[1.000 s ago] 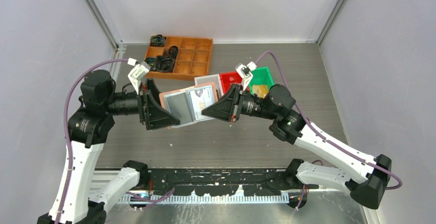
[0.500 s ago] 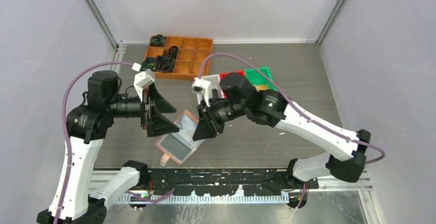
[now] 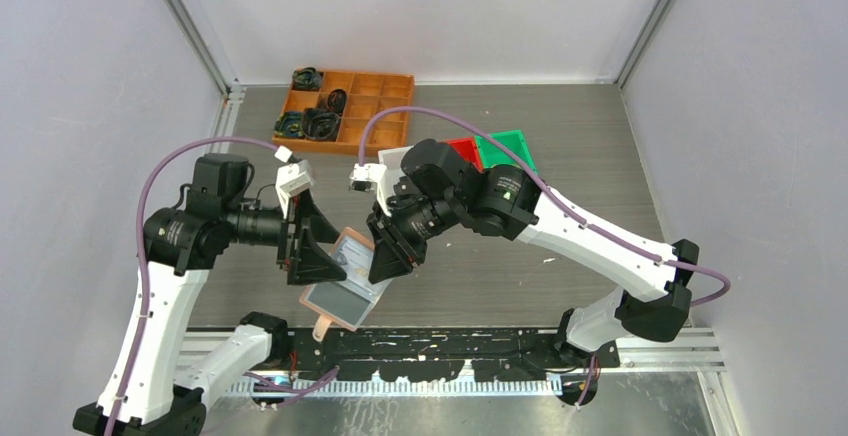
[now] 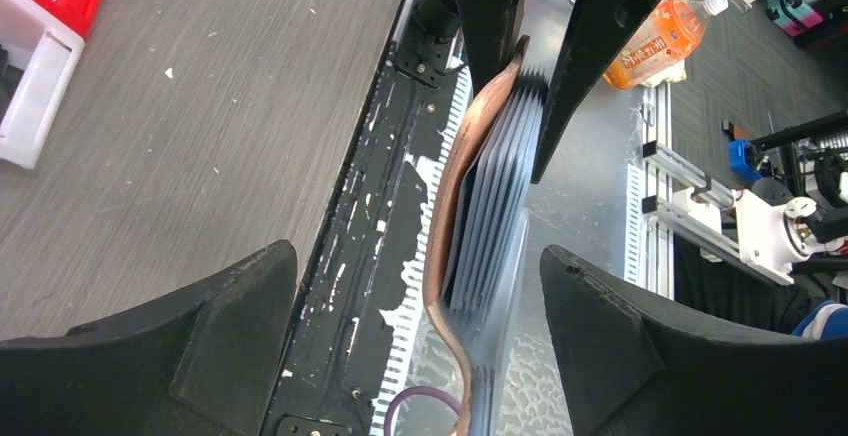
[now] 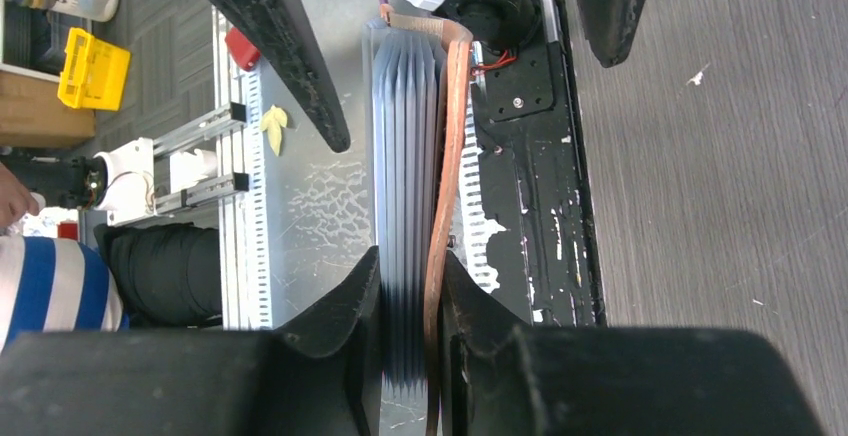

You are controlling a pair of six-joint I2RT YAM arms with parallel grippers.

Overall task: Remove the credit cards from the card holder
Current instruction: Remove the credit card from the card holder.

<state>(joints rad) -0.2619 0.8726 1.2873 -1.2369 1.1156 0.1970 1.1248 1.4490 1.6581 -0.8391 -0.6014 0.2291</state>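
The card holder [image 3: 342,286] is salmon-pink with stacked bluish clear sleeves and hangs in the air above the table's near edge. My right gripper [image 3: 388,256] is shut on its upper right end; in the right wrist view the right gripper [image 5: 408,256] squeezes the sleeves and cover [image 5: 405,156] edge-on. My left gripper [image 3: 312,256] is open. In the left wrist view the left gripper [image 4: 418,251] has its fingers wide apart on either side of the card holder [image 4: 480,226], touching nothing. The credit cards stay inside the sleeves, and I cannot tell them from the plastic.
An orange compartment tray [image 3: 372,106] with black items sits at the back. Red [image 3: 460,147], green [image 3: 508,144] and white [image 3: 392,159] bins stand behind the right arm. The black base rail [image 3: 450,341] runs along the near edge under the holder.
The right gripper held the holder spread open over mid-table. The left one stayed open; the right carried the holder down-left to the near edge, and the left fingers now straddle it.
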